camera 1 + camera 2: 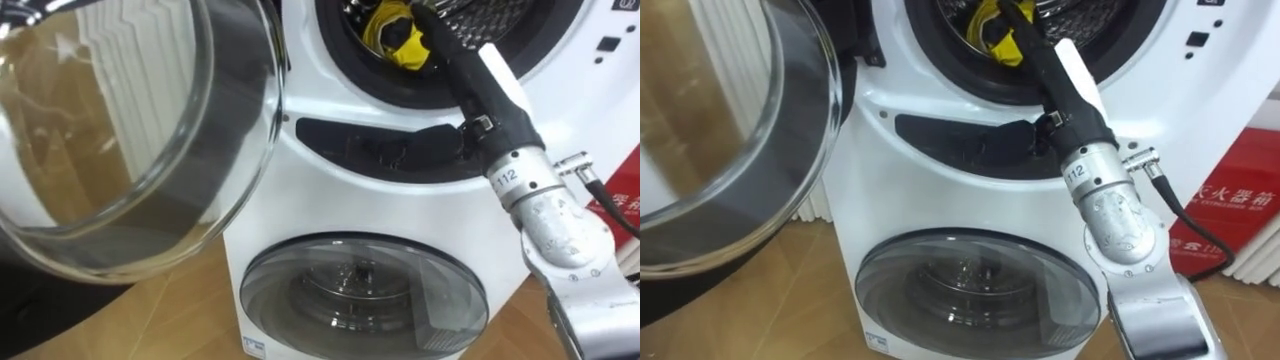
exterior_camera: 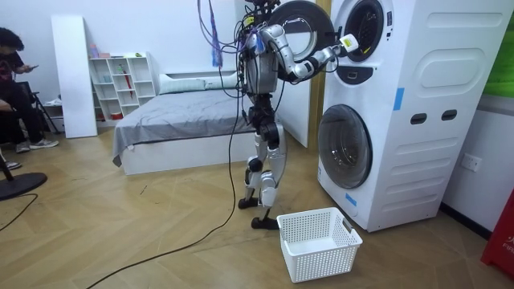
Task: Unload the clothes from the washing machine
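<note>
Stance: upright on both legs, knees slightly bent, torso straight, side-on in the room view
Right arm: held out in front of the chest, upper arm sloping forward and down to a bent elbow, forearm rising from there
Right forearm: enters the eye views from the lower right, slants up toward the top middle
Right wrist: straight, in line with the forearm
Right hand (image 1: pixel 462 70): stretched ahead of the wrist at about shoulder height, back turned up and outward
</note>
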You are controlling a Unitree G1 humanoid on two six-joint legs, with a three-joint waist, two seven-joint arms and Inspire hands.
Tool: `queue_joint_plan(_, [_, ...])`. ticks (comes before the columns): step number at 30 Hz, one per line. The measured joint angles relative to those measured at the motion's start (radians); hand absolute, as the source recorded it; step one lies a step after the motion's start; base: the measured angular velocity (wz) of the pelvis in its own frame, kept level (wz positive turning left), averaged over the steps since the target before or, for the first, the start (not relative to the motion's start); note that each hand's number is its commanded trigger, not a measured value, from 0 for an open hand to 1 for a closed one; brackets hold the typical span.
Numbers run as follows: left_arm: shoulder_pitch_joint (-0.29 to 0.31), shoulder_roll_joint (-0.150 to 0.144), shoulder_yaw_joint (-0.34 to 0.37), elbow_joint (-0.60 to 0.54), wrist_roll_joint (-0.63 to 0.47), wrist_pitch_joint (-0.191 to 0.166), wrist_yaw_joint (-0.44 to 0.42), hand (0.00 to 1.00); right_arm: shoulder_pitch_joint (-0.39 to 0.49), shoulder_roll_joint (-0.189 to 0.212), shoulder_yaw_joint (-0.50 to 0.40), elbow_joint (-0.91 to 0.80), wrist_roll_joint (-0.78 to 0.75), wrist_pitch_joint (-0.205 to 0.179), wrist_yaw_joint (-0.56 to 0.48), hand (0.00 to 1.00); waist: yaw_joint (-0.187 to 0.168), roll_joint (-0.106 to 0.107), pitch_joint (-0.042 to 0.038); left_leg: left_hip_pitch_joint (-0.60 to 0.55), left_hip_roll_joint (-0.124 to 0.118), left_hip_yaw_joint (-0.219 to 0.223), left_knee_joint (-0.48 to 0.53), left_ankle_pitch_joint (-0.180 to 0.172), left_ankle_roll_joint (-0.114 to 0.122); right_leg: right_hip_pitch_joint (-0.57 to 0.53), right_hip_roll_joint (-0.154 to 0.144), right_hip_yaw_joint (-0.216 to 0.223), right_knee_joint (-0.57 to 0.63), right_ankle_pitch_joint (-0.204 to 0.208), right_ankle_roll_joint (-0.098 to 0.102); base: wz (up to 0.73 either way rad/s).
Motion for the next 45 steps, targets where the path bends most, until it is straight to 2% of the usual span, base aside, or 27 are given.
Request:
queue_joint_plan(5, [0.008,-0.001,0.000,0.007,0.001,0.021,0.017,0.00,0.000,0.002,-0.003,0.043,0.007,0.000,-0.026,0.00,-0.001,0.001,0.0007,0.002,0.000,-0.002,0.008,0.000,0.000,0.014,0.002,-0.010,0.001,0.000,0.000,0.06])
queue_joint_plan(8, [0.026,0.001,0.001,0.027,0.000,0.021,0.017,0.00,0.000,0.002,-0.019,0.055,0.010,-0.003,-0.044,0.00,-0.007,0.004,0.0033,-0.020,0.003,-0.013,0.063,-0.015,0.008,0.013,0.003,-0.013,0.012,-0.004,-0.004,0.07])
queue_joint_plan(10, [0.031,0.002,0.002,0.063,0.004,0.035,0.017,0.00,0.001,0.002,-0.037,0.083,0.009,-0.017,-0.047,0.00,-0.002,0.007,0.0065,-0.079,0.012,-0.009,0.221,-0.060,0.004,-0.002,0.003,0.003,0.069,-0.037,-0.009,-0.13])
queue_joint_plan(12, [0.049,0.005,0.003,0.085,0.010,0.043,0.017,0.00,0.005,0.002,-0.044,0.124,0.006,-0.031,-0.061,0.00,0.011,0.013,0.0117,-0.115,0.023,-0.008,0.351,-0.082,0.003,-0.014,-0.002,0.027,0.125,-0.075,-0.016,-0.28])
queue_joint_plan(15, [0.078,0.007,0.004,0.093,0.010,0.049,0.009,0.00,0.014,0.001,-0.044,0.150,0.004,-0.071,-0.090,0.00,0.009,0.026,0.0145,-0.197,0.050,-0.012,0.545,-0.080,0.006,-0.007,0.004,0.031,0.179,-0.119,-0.034,-0.05])
queue_joint_plan(17, [0.088,0.008,0.004,0.087,0.011,0.050,0.000,0.00,0.014,-0.008,-0.048,0.153,0.024,-0.072,-0.115,0.00,-0.007,0.016,0.0099,-0.235,0.045,-0.012,0.538,-0.086,0.004,-0.005,0.003,0.031,0.195,-0.136,-0.040,0.32])
queue_joint_plan(18, [0.091,0.006,0.003,0.074,0.014,0.052,-0.009,0.00,0.014,-0.012,-0.060,0.161,0.044,-0.074,-0.124,0.00,-0.019,0.013,0.0118,-0.281,0.031,-0.010,0.502,-0.085,0.004,-0.004,0.003,0.048,0.194,-0.147,-0.028,0.31])
queue_joint_plan(19, [0.090,0.002,0.004,0.059,0.018,0.057,-0.013,0.00,0.014,-0.011,-0.078,0.162,0.047,-0.074,-0.124,0.00,-0.020,0.003,0.0068,-0.323,0.006,-0.010,0.442,-0.078,0.007,-0.002,0.001,0.073,0.190,-0.150,-0.024,0.15])
queue_joint_plan(20, [0.091,0.001,0.004,0.053,0.021,0.057,-0.014,0.00,0.013,-0.011,-0.085,0.160,0.051,-0.074,-0.125,0.00,-0.014,0.004,0.0058,-0.336,-0.001,-0.006,0.385,-0.065,0.008,-0.001,-0.001,0.084,0.188,-0.151,-0.022,-0.20])
queue_joint_plan(22, [0.094,0.007,0.010,0.051,0.041,0.057,-0.014,0.00,0.013,-0.011,-0.091,0.156,0.090,-0.078,-0.150,0.00,-0.001,0.006,-0.0004,-0.349,-0.004,0.003,0.197,0.072,0.017,0.014,-0.009,0.109,0.185,-0.164,-0.006,-0.44])
queue_joint_plan(23, [0.097,0.009,0.014,0.051,0.042,0.056,-0.014,0.00,0.013,-0.011,-0.090,0.152,0.097,-0.079,-0.157,0.00,-0.004,0.012,-0.0057,-0.347,-0.005,0.003,0.174,0.106,0.017,0.014,-0.011,0.117,0.185,-0.168,-0.002,-0.32])
queue_joint_plan(24, [0.099,0.015,0.022,0.048,0.042,0.056,-0.014,0.00,0.012,-0.014,-0.094,0.141,0.108,-0.081,-0.177,0.00,-0.021,0.005,-0.0233,-0.339,-0.019,0.007,0.140,0.157,0.036,0.016,-0.018,0.130,0.185,-0.173,0.010,-0.10])
queue_joint_plan(26, [0.099,0.023,0.024,0.030,0.040,0.053,-0.014,0.00,0.012,-0.025,-0.097,0.127,0.110,-0.097,-0.187,0.00,-0.054,-0.005,-0.0216,-0.310,-0.035,0.026,0.122,0.182,0.067,0.034,-0.034,0.135,0.159,-0.165,0.024,-0.16])
queue_joint_plan(29, [0.092,0.024,0.024,0.023,0.038,0.037,-0.020,0.00,0.050,-0.039,-0.107,0.065,0.133,-0.109,-0.186,0.00,-0.075,-0.009,-0.0196,-0.269,-0.076,0.063,0.131,0.140,0.084,0.088,-0.080,0.139,0.117,-0.169,0.053,-0.22])
queue_joint_plan(31, [0.077,0.023,0.021,-0.012,0.038,0.026,-0.027,0.00,0.080,-0.042,-0.130,0.024,0.139,-0.121,-0.194,0.00,-0.091,-0.016,-0.0169,-0.242,-0.122,0.075,0.138,0.108,0.109,0.113,-0.130,0.139,0.136,-0.196,0.084,0.02])
queue_joint_plan(32, [0.074,0.024,0.019,-0.018,0.037,0.022,-0.027,0.00,0.081,-0.046,-0.132,0.019,0.142,-0.126,-0.199,0.00,-0.094,-0.016,-0.0166,-0.239,-0.133,0.077,0.147,0.095,0.117,0.114,-0.143,0.140,0.159,-0.206,0.090,-0.04])
queue_joint_plan(33, [0.063,0.024,0.017,-0.020,0.020,0.017,-0.027,0.00,0.082,-0.052,-0.136,0.007,0.147,-0.134,-0.210,0.00,-0.096,-0.014,-0.0107,-0.231,-0.150,0.090,0.157,0.075,0.133,0.103,-0.168,0.138,0.227,-0.227,0.112,-0.10])
queue_joint_plan(34, [0.054,0.025,0.016,-0.021,-0.001,0.013,-0.027,0.00,0.085,-0.054,-0.141,0.000,0.147,-0.137,-0.214,0.00,-0.102,-0.016,0.0037,-0.219,-0.169,0.097,0.166,0.063,0.143,0.065,-0.197,0.129,0.341,-0.229,0.118,-0.07])
queue_joint_plan(36, [0.041,0.031,0.018,-0.023,-0.001,0.002,-0.026,0.00,0.088,-0.055,-0.165,0.002,0.127,-0.135,-0.223,0.00,-0.112,-0.014,0.0070,-0.202,-0.189,0.095,0.175,0.038,0.166,0.005,-0.237,0.139,0.514,-0.206,0.127,0.15])
queue_joint_plan(38, [0.032,0.037,0.017,-0.028,-0.004,-0.002,-0.025,0.00,0.097,-0.056,-0.182,0.017,0.127,-0.134,-0.232,0.00,-0.121,-0.012,0.0098,-0.187,-0.206,0.084,0.181,0.025,0.185,-0.044,-0.262,0.147,0.630,-0.145,0.128,0.16])
queue_joint_plan(39, [0.031,0.039,0.017,-0.034,-0.005,-0.004,-0.025,0.00,0.099,-0.056,-0.199,0.031,0.127,-0.133,-0.240,0.00,-0.121,-0.006,0.0118,-0.178,-0.208,0.077,0.183,0.018,0.195,-0.076,-0.263,0.157,0.677,-0.099,0.125,-0.08])
queue_joint_plan(40, [0.030,0.040,0.017,-0.035,-0.004,-0.004,-0.025,0.00,0.100,-0.053,-0.209,0.032,0.119,-0.116,-0.245,0.00,-0.123,0.015,0.0124,-0.172,-0.210,0.038,0.189,0.013,0.205,-0.100,-0.251,0.163,0.705,-0.059,0.110,-0.20])
queue_joint_plan(41, [0.031,0.040,0.019,-0.035,-0.005,-0.004,-0.025,0.00,0.100,-0.052,-0.215,0.032,0.115,-0.108,-0.246,0.00,-0.121,0.020,0.0126,-0.172,-0.212,0.014,0.188,0.012,0.210,-0.116,-0.237,0.166,0.710,-0.062,0.113,-0.43])
queue_joint_plan(42, [0.035,0.045,0.025,-0.035,-0.003,-0.003,-0.025,0.00,0.100,-0.047,-0.207,0.032,0.103,-0.096,-0.242,0.00,-0.118,0.036,0.0198,-0.172,-0.212,-0.040,0.184,0.015,0.218,-0.140,-0.189,0.160,0.690,-0.102,0.108,-0.56])
queue_joint_plan(43, [0.041,0.052,0.038,-0.034,0.004,-0.002,-0.025,0.00,0.100,-0.035,-0.192,0.032,0.092,-0.084,-0.239,0.00,-0.128,0.040,0.0205,-0.171,-0.208,-0.087,0.179,0.020,0.220,-0.146,-0.138,0.150,0.620,-0.131,0.100,-0.51])
queue_joint_plan(44, [0.043,0.054,0.042,-0.033,0.006,-0.001,-0.025,0.00,0.100,-0.028,-0.188,0.032,0.082,-0.077,-0.236,0.00,-0.132,0.043,0.0224,-0.170,-0.208,-0.112,0.178,0.024,0.220,-0.144,-0.112,0.141,0.568,-0.139,0.097,-0.41])
queue_joint_plan(45, [0.047,0.058,0.042,-0.029,0.013,-0.002,-0.025,0.00,0.100,-0.018,-0.181,0.033,0.077,-0.067,-0.231,0.00,-0.134,0.039,0.0208,-0.168,-0.208,-0.150,0.176,0.035,0.224,-0.138,-0.064,0.140,0.451,-0.140,0.093,-0.28])
